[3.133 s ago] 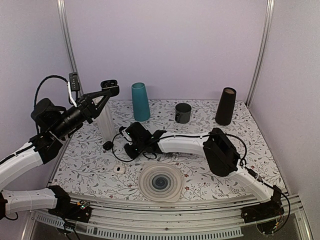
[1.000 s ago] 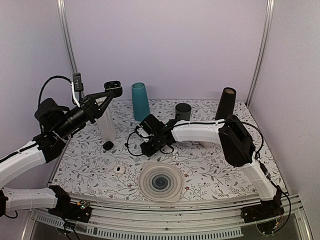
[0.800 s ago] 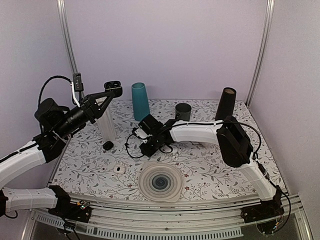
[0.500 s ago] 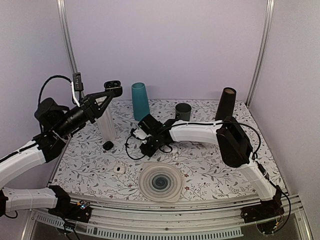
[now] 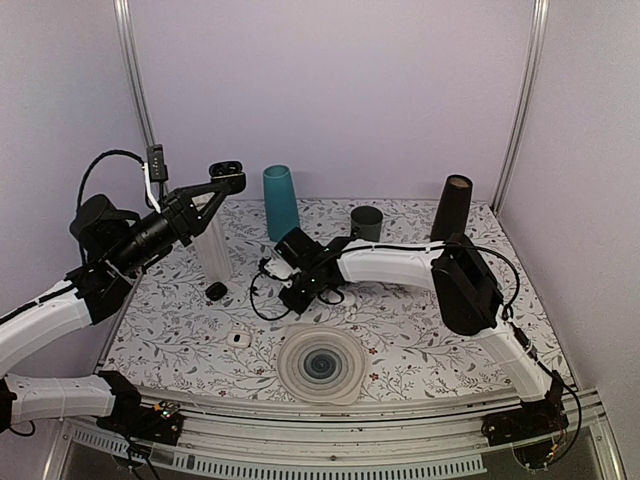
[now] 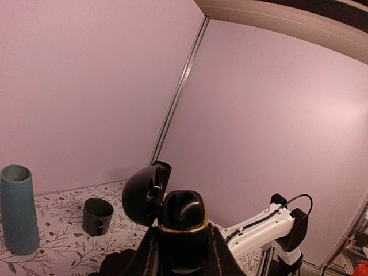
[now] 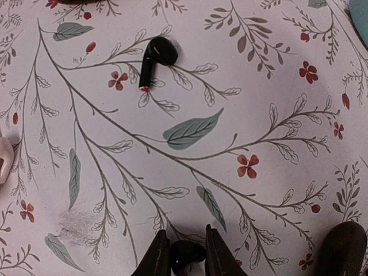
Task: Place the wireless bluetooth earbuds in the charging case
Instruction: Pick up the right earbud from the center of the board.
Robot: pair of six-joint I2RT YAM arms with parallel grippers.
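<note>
My left gripper (image 5: 222, 186) is raised high at the back left, shut on an open black charging case (image 5: 228, 178). In the left wrist view the case (image 6: 183, 214) sits between my fingers with its gold rim up and its lid (image 6: 141, 195) swung open to the left. My right gripper (image 5: 298, 294) is low over the table's middle. In the right wrist view it (image 7: 184, 256) is shut on a glossy black earbud (image 7: 186, 254) just above the floral cloth. A second black earbud (image 7: 155, 56) lies loose on the cloth further ahead.
A teal cup (image 5: 281, 203), a dark mug (image 5: 366, 225) and a black cone (image 5: 451, 212) stand at the back. A white cylinder (image 5: 212, 248) stands under my left gripper. A small black item (image 5: 216, 291), a small white item (image 5: 238, 339) and a ribbed round mat (image 5: 321, 364) lie nearer.
About three seconds ago my right gripper was further left; it swung right, then edged back left over the last second. My left arm barely moved and still holds the case.
</note>
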